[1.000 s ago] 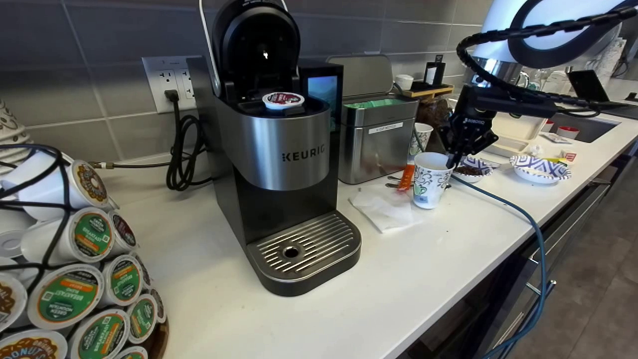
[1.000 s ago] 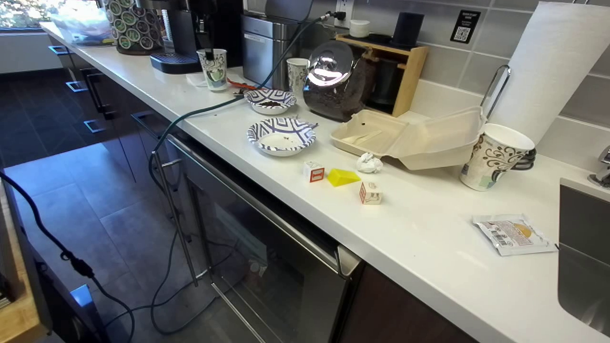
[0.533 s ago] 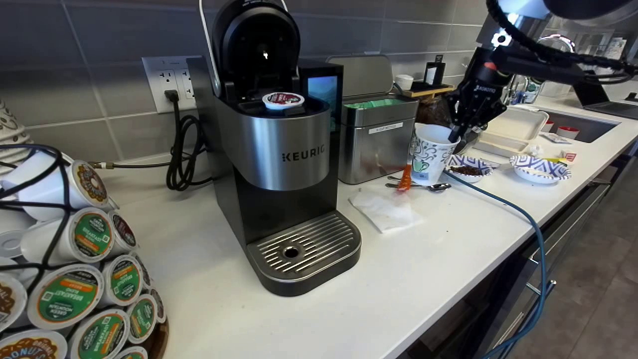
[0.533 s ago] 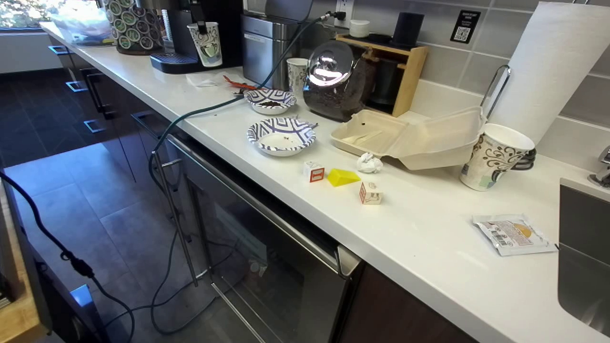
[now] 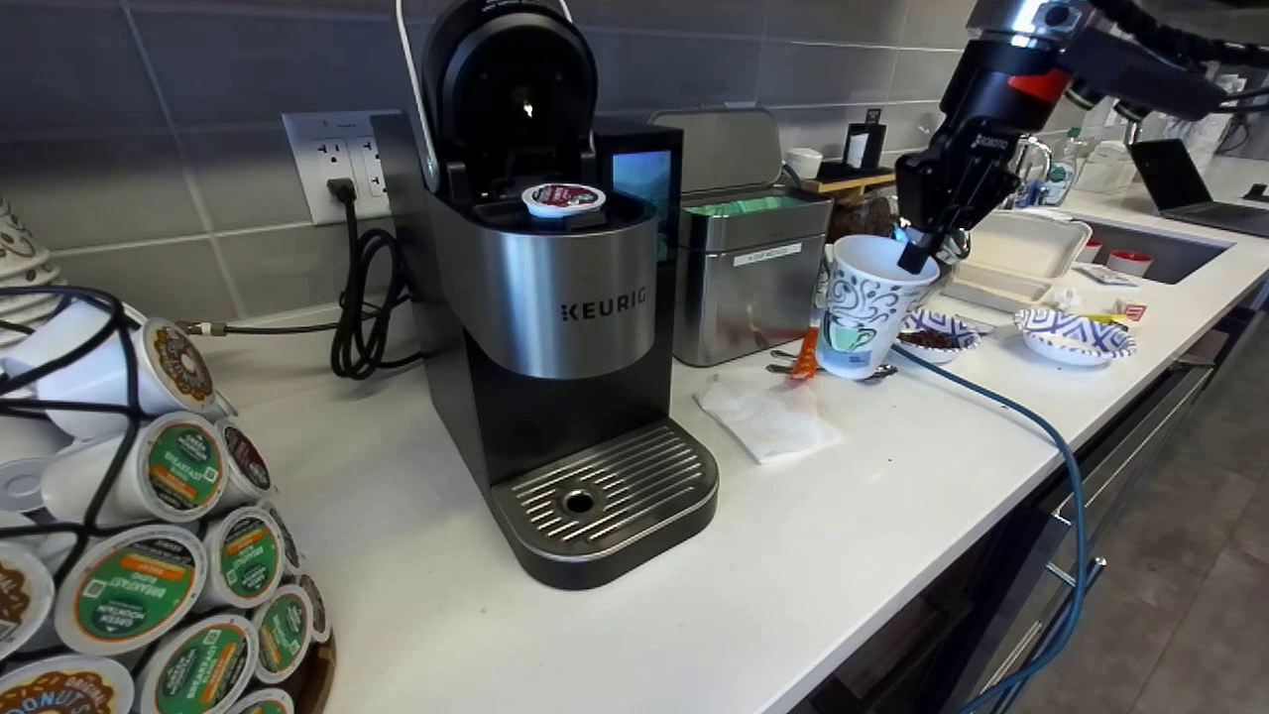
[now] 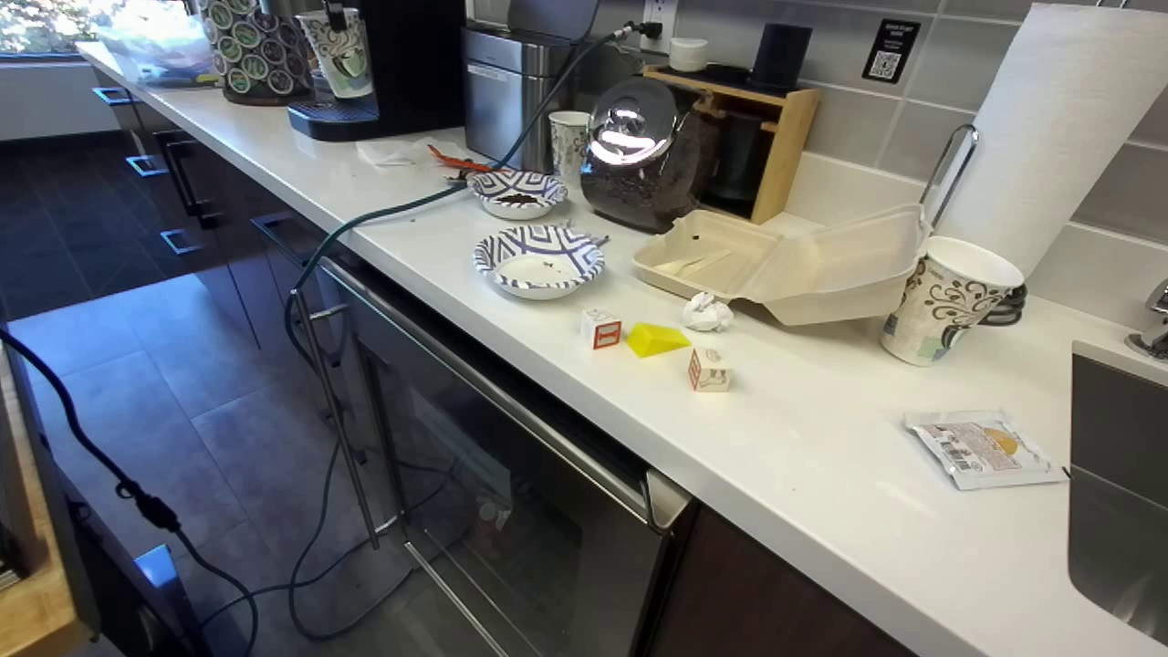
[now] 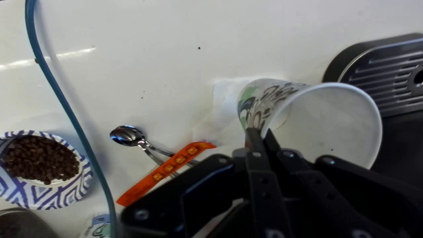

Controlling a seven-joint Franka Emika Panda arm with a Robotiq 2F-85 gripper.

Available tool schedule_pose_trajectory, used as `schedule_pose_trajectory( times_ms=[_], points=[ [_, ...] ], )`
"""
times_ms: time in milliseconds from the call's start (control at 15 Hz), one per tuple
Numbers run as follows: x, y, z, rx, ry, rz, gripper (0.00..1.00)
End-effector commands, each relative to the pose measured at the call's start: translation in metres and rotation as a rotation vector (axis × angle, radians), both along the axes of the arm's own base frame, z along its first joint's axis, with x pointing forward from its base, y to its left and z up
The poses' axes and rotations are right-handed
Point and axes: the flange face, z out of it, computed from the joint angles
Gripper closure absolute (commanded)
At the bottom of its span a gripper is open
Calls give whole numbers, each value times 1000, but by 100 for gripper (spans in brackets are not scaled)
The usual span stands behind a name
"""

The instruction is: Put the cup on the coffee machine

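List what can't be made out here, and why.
Coffee machine: top cut off by upper edge in an exterior view.
Drip tray: cut off by wrist view's right edge, partly behind the held cup.
Patterned bowl: cut off by wrist view's left edge.
Pod on the machine: lettering too small in an exterior view.
Packet: fine print too small in an exterior view.

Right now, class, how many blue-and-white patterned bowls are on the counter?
2: a bowl holding dark beans, and another bowl nearer the front edge of the counter. Any stacked underneath would be hidden.
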Motion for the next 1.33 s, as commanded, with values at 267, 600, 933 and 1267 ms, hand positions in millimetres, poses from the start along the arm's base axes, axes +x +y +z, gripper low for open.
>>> schedule_pose_trajectory(
  times_ms=[267, 600, 933, 1267],
  points=[
    [-8, 32, 7, -16, 16, 119, 96],
    [20, 49, -1, 14, -126, 202, 99],
    [52, 92, -29, 153, -210, 347, 99],
    [67, 118, -49, 233, -160, 470, 99]
  ],
)
